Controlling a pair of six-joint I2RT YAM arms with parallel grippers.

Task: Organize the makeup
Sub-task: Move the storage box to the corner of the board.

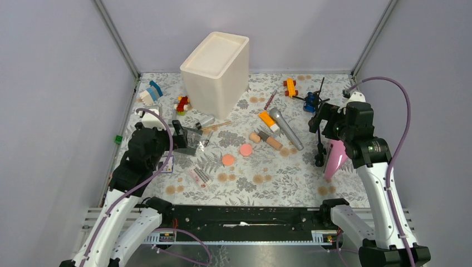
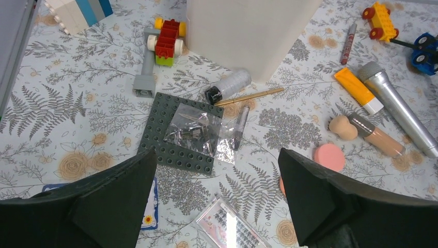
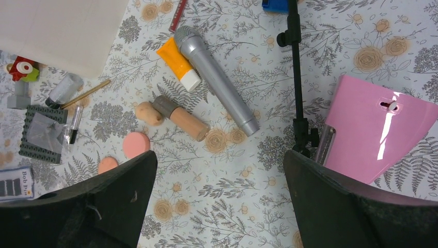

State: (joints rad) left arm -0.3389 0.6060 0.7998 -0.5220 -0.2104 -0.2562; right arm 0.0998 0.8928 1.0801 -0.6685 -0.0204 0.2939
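**Both pincers wide and empty, makeup spread between them**

Your left pincer (image 2: pixel 214 163) hangs wide over the desk (image 1: pixel 278 178), holding nothing. The right pincer (image 3: pixel 218 160) is the same, jaws spread and bare.

The makeup lies loose on the desk between the two arms. The beige tube (image 3: pixel 183 119), orange tube (image 3: pixel 178 64) and silver-grey microphone sit nearer your right arm, and the pink discs (image 3: pixel 136 144) sit mid-desk. Both tubes and the microphone lie flat. From the right wrist, their long axes slant from upper left to lower right.

The clear bottle (image 2: pixel 227 86) and thin brush (image 2: pixel 250 96) are nearer your left arm. From the left wrist, the bottle lies on its side ahead of the pincer, just beyond the dark studded plate (image 2: pixel 165 129). It is close beside the white bin (image 1: pixel 217 72), with its black cap pointing back toward you.

The bottle's long axis slants close to the line the jaws open along. I judge you would need to turn the wrist to close across its body. The bin is probably where things go, though its inside is not visible.
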